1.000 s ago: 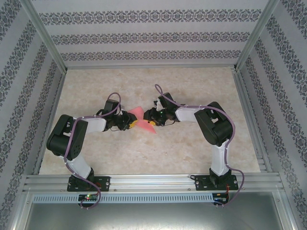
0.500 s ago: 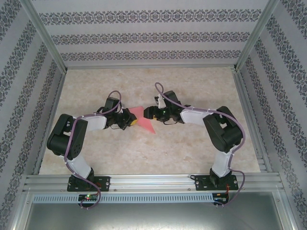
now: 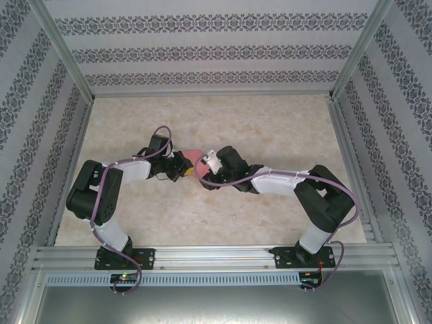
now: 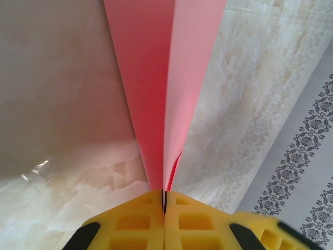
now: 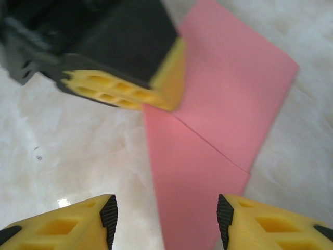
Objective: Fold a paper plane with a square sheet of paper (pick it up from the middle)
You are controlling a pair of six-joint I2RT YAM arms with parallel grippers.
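Two yellow fingertips of the right gripper are held apart, with nothing gripped, over the near corner of the folded salmon-pink paper sheet. Beyond, the sheet's edge is clamped between the closed fingers of the left gripper, at the middle of the beige marbled tabletop.

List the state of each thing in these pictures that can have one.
paper: folded over, with a straight crease across it, pinched at one edge.
left gripper: shut on the paper.
right gripper: open, over the paper's near end.
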